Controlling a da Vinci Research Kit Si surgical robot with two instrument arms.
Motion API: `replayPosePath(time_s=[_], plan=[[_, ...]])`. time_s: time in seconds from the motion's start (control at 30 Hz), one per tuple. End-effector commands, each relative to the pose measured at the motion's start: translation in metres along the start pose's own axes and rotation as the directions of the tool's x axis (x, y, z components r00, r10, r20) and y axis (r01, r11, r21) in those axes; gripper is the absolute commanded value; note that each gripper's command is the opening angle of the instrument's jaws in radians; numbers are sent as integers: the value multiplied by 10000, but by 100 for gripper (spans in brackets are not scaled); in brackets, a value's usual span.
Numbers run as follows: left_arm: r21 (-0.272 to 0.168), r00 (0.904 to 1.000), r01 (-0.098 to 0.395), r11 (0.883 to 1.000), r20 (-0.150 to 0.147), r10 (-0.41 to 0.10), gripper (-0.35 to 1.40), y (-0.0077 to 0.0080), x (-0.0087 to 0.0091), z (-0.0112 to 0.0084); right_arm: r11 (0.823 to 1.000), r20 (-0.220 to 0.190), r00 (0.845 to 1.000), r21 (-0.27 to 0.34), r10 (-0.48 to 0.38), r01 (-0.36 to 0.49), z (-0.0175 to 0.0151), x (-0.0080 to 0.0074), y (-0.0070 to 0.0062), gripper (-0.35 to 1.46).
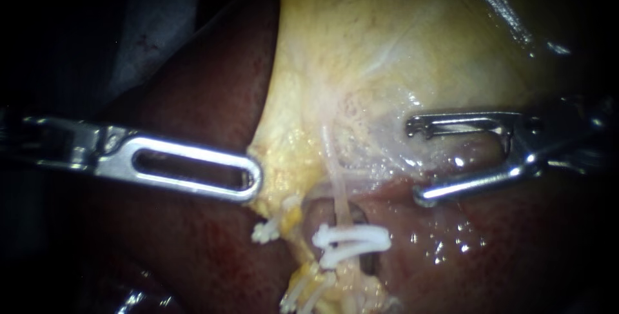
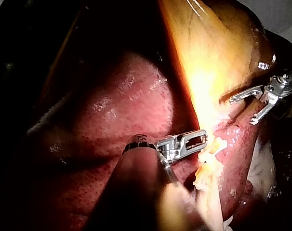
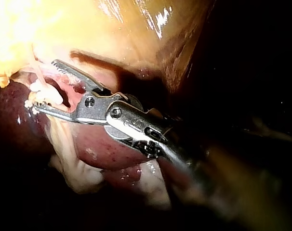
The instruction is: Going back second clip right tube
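Two white clips (image 1: 351,242) lie close together, long axes pointing side to side across the right tube (image 1: 336,188), a pale strand running down from the gallbladder (image 1: 387,43). The right instrument (image 1: 414,160) hangs just above and to the right of them, apart, with its jaws spread wide. The left instrument (image 1: 255,178), jaws closed, pinches the gallbladder's pale yellow edge. Dark red, glistening liver (image 1: 193,107) lies beneath, and the surroundings are black.

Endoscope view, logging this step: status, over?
Left instrument shut on tissue edge. Right instrument jaws open, empty, apart from right tube. White clips on it. Nothing between.
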Motion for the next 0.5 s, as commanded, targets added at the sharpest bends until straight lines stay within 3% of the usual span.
replayPosePath(time_s=[0.03, 0.27, 0.5], plan=[[-28, 10000, -14, 10000, 3, 14, -35, 2, 2, 2, 10000, 1, 10000, -1, 0, 0, 0, -1, 0, 60], [-15, 9996, -252, 9997, -126, 252, -35, 30, 16, 28, 10000, 2, 10000, 4, -1, 1, -1, -2, -1, 60], [-23, 9991, -301, 9995, -294, 300, -35, 43, 26, 56, 10000, 2, 10000, 5, -2, 2, -1, -2, -1, 60]])
